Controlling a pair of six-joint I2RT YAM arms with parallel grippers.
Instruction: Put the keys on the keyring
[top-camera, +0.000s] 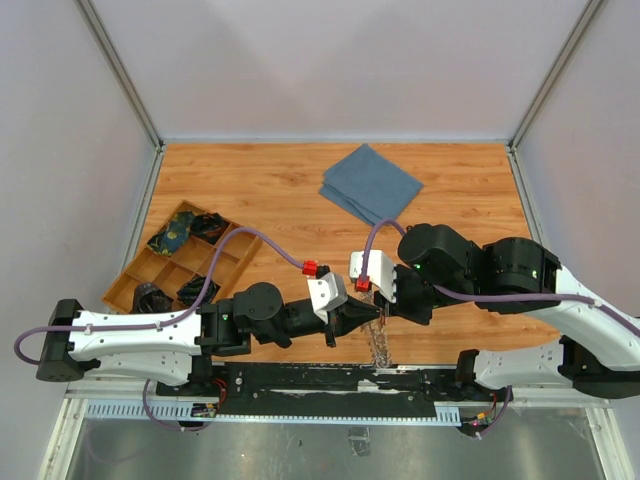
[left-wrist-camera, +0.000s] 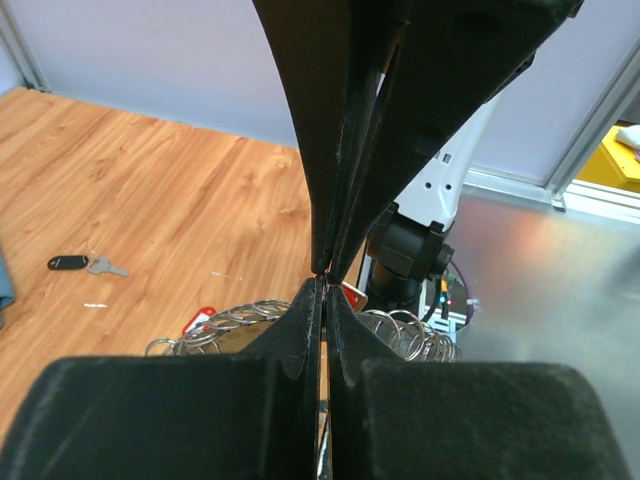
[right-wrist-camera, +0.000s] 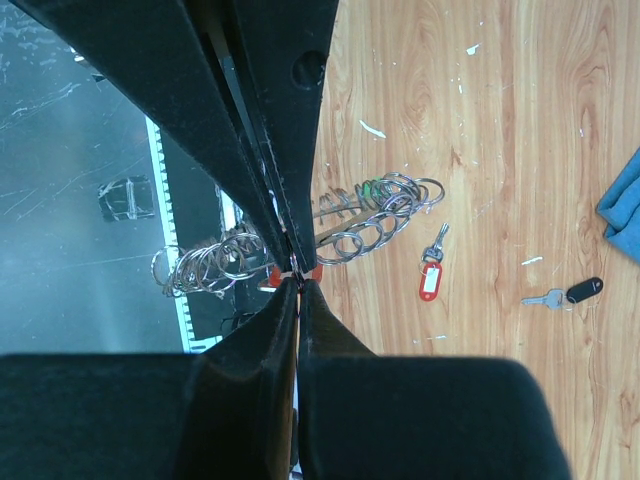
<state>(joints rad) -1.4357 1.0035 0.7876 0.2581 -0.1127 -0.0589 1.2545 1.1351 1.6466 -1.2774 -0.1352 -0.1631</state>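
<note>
Left gripper (left-wrist-camera: 322, 282): jaws pressed together, tips at keyring (left-wrist-camera: 250, 315). Right gripper (right-wrist-camera: 296, 282): jaws pressed together; red piece (right-wrist-camera: 312, 272) shows at tips, grip on it not determinable. Both grippers meet tip to tip. Keyring held up at tips, above table (top-camera: 250, 190). Red-tagged key (right-wrist-camera: 430, 281) lies on table. Black-headed key (right-wrist-camera: 583, 290) lies well apart.

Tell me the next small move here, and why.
Probably ease the right gripper open a little. It and the left gripper are shut tip to tip at the keyring, with a red tag at their tips; if both pinch it, neither can thread it.
</note>
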